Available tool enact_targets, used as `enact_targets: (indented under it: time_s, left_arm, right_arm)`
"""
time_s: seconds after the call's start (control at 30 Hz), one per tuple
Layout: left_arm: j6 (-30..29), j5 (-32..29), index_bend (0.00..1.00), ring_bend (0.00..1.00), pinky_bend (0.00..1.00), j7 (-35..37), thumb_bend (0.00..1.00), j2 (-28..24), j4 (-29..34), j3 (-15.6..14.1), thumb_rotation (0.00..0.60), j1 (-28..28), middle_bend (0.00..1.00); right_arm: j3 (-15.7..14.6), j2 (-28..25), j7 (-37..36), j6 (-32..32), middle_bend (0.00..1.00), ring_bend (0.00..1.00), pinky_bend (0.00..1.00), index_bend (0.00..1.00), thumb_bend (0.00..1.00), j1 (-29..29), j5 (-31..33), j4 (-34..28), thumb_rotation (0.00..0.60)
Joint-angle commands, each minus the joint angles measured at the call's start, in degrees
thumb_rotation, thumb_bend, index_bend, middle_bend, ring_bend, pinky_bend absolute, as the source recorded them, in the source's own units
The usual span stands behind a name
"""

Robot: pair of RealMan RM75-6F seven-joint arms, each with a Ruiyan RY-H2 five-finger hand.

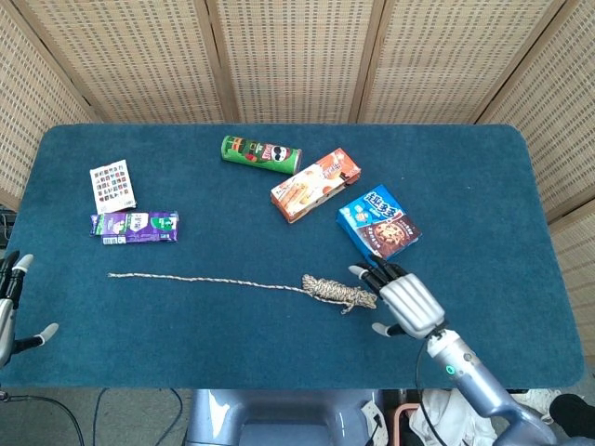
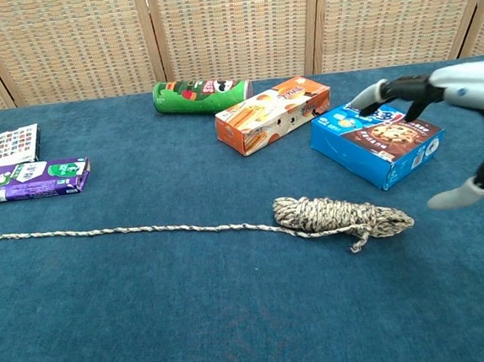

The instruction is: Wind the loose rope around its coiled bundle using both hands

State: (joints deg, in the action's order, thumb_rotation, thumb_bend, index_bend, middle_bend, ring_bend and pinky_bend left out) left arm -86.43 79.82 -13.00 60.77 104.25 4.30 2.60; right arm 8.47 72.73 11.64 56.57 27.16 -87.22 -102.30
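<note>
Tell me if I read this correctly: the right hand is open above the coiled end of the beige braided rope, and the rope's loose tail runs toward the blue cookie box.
Not quite. The loose tail of the beige braided rope runs left across the blue cloth, away from the blue cookie box; the head view shows this. The rest holds: the right hand is open by the coiled bundle.
</note>
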Motion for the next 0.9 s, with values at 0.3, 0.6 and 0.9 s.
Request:
enact_targets:
  time_s: [0.3, 0.6, 0.9]
  left_arm:
    - [1.9, -2.2, 0.00, 0.00, 0.00, -0.3, 0.00, 0.1, -0.5, 0.5, 0.600, 1.1, 0.00]
    - [1.2, -1.3, 0.00, 0.00, 0.00, 0.7, 0.00, -0.4, -0.2, 0.1, 0.600, 0.7, 0.00]
    - [1.2, -1.5, 0.00, 0.00, 0.00, 0.9, 0.00, -0.4, -0.2, 0.1, 0.600, 0.9, 0.00]
  right_arm:
    - [1.9, 11.4, 19.8, -4.4, 0.17, 0.04, 0.25, 0.12, 0.00, 6.7, 18.9, 5.5, 0.600]
    - [-0.3, 16.5, 27.0, -0.5, 0.25, 0.11, 0.31, 0.20, 0.03, 7.7, 26.2, 6.5, 0.600]
    - [-0.5, 20.2, 30.3, 3.0, 0.26, 0.13, 0.36, 0.21, 0.06, 8.6, 29.8, 10.6, 0.600]
